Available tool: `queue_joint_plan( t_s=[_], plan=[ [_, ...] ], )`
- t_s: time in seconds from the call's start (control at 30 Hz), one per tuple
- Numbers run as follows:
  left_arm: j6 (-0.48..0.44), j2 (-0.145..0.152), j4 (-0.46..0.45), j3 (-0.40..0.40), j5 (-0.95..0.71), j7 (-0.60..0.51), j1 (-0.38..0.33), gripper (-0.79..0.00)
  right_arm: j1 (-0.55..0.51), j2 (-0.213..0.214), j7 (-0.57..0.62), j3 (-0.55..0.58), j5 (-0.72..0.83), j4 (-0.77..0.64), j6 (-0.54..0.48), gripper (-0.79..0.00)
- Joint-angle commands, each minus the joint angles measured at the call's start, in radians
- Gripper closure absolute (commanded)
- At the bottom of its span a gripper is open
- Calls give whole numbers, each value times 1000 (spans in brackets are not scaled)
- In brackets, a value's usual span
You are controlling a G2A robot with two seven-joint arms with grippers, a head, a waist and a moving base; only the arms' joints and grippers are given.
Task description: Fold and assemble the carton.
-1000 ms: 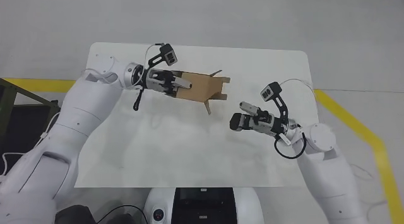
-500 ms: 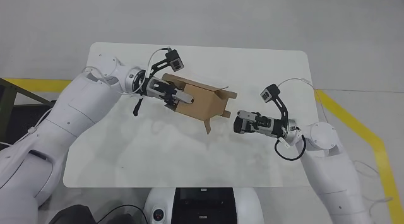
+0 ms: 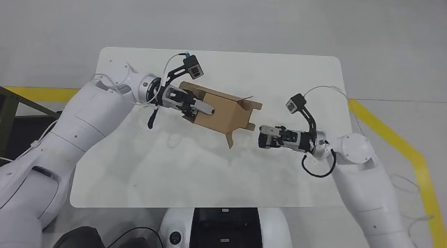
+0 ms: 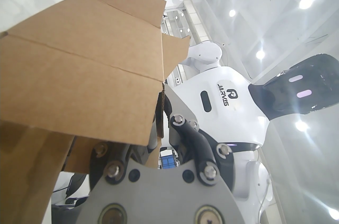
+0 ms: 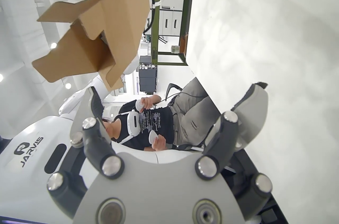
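Brown corrugated carton [image 3: 225,112], part-open w/ end flaps splayed, above table [image 3: 293,73]; left gripper [image 3: 204,107] pinches its wall, right gripper [image 3: 262,137] fingers wide, empty.

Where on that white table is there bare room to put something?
The table is bare along the robot's edge, in front of the carton, and in the far right corner beyond the right gripper. Crowded: the middle, where the left gripper holds the carton, the right gripper close by.
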Motion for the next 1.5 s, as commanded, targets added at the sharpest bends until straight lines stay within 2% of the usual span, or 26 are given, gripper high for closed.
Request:
queue_joint_plan(
  t_s=[0.0,0.3,0.7,1.17,1.47],
  plan=[
    [21,-1,-6,-8,-11,19,18,0,10,2,9,-3,-1,28,-16,-785],
    [105,-18,32,3,-55,-5,32,0,45,0,-42,-31,-4,123,-95,-785],
    [112,-39,40,55,-92,-5,21,0,93,-12,-73,-122,16,160,-126,-785],
    [105,-47,58,100,-86,-5,-1,0,124,-17,-92,-171,35,135,-123,-785],
    [102,-49,79,103,-120,-5,-9,0,139,-21,-114,-202,34,137,-134,-785]
  ],
)
